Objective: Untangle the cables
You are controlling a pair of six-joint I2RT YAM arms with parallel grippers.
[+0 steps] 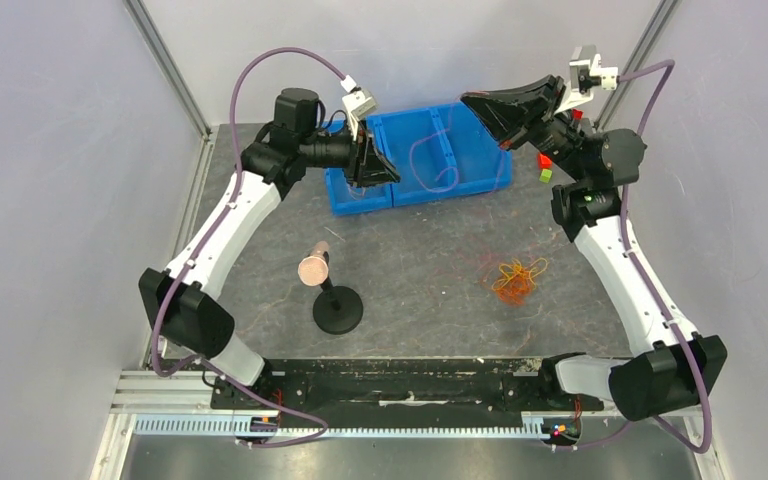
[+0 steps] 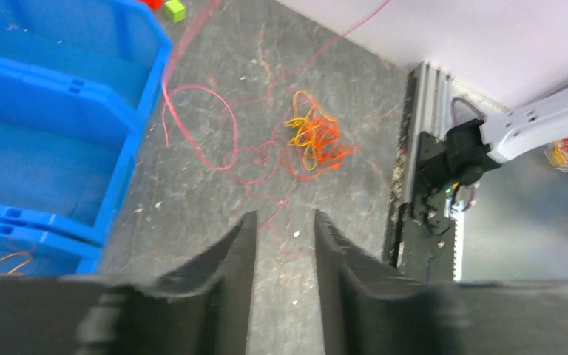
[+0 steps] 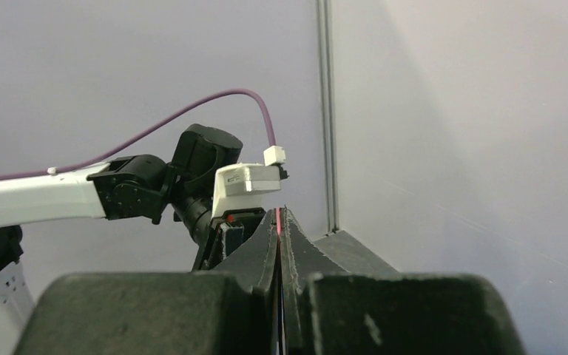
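A small tangle of orange and yellow cables (image 1: 515, 280) lies on the grey table right of centre; it also shows in the left wrist view (image 2: 314, 137). A red-pink cable (image 2: 207, 129) loops on the table beside the tangle and rises out of that view. My right gripper (image 1: 472, 100) is raised above the blue bin, its jaws shut (image 3: 279, 211) on a red-pink strand (image 3: 277, 220). A thin strand (image 1: 430, 160) hangs in a loop below it over the bin. My left gripper (image 1: 375, 165) is at the bin's left end, open and empty (image 2: 282, 216).
A blue divided bin (image 1: 480, 180) stands at the back; a thin orange wire (image 2: 7, 260) lies in one compartment. A black round-based stand with a copper cylinder (image 1: 315, 268) is left of centre. Small red (image 1: 544, 160) and green (image 1: 545, 176) blocks lie right of the bin.
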